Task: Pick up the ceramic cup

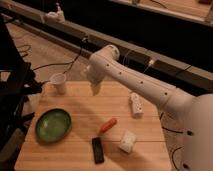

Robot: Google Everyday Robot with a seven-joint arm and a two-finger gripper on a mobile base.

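The ceramic cup is small, white and tapered. It stands upright near the far left corner of the wooden table. My gripper hangs at the end of the white arm above the far middle of the table, to the right of the cup and apart from it. Nothing shows in the gripper.
A green bowl sits at the left front. An orange-red carrot-like item, a black remote, a white block and a white bottle lie on the table. Cables run across the floor behind it. Dark equipment stands at the left.
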